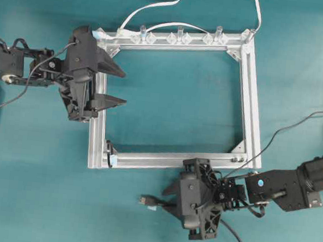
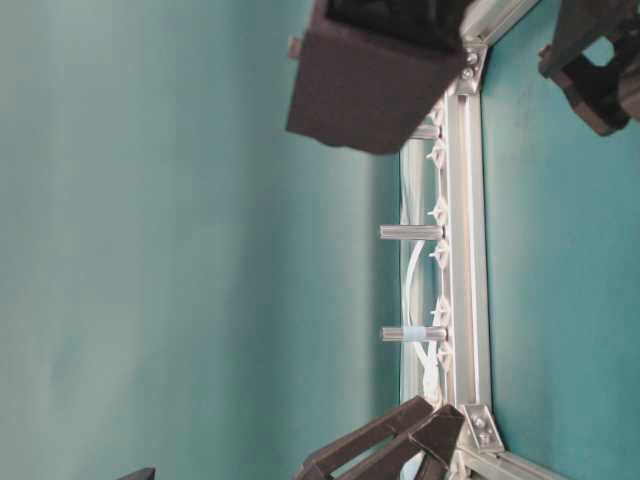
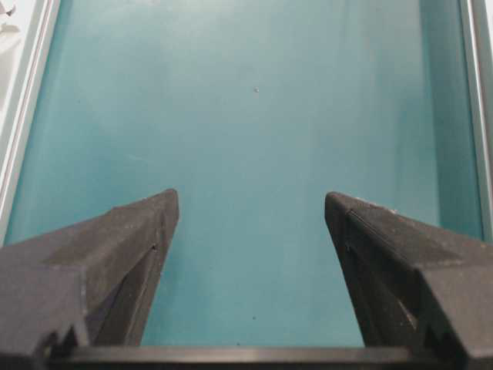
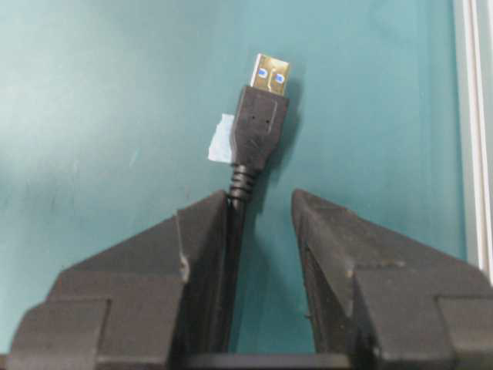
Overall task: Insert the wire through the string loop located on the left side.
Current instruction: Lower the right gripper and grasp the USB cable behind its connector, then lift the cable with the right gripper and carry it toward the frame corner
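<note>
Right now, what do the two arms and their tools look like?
Both arms are black, boxy segments with thin black leads looped along them. The left tool and right tool each end in two matte black, wedge-shaped fingers with a grainy, printed-looking surface and stepped edges. A small blue round dot marks the right arm's wrist block. No sleeves or covers.

A flat teal tabletop [image 1: 168, 110] fills every view, evenly lit, with soft shadows beneath whatever stands on it.
</note>
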